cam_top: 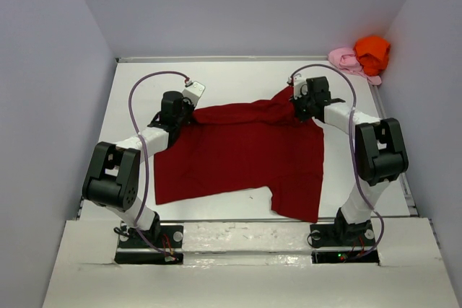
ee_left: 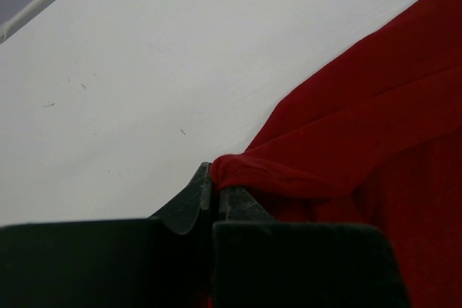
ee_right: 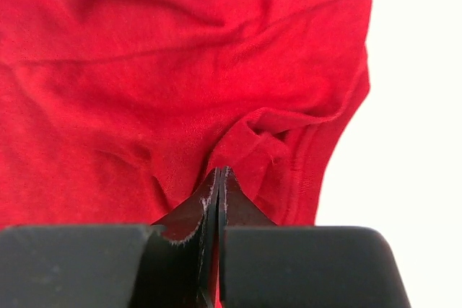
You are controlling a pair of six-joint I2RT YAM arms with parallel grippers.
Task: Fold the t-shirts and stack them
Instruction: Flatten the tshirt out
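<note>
The dark red t-shirt (cam_top: pixel 245 153) lies spread across the middle of the white table. My left gripper (cam_top: pixel 189 112) is shut on its far left edge; the left wrist view shows the jaws (ee_left: pixel 214 185) pinching a bunched fold of the red cloth (ee_left: pixel 361 128). My right gripper (cam_top: pixel 297 103) is shut, empty, over its far right part; the right wrist view shows the jaws (ee_right: pixel 220 178) closed above a pucker of red cloth (ee_right: pixel 180 70) near a hemmed edge. The orange t-shirt (cam_top: pixel 372 51) and the pale pink t-shirt (cam_top: pixel 346 59) lie crumpled in the far right corner.
White walls enclose the table (cam_top: pixel 238 77) on the left, back and right. The arm bases stand at the near edge.
</note>
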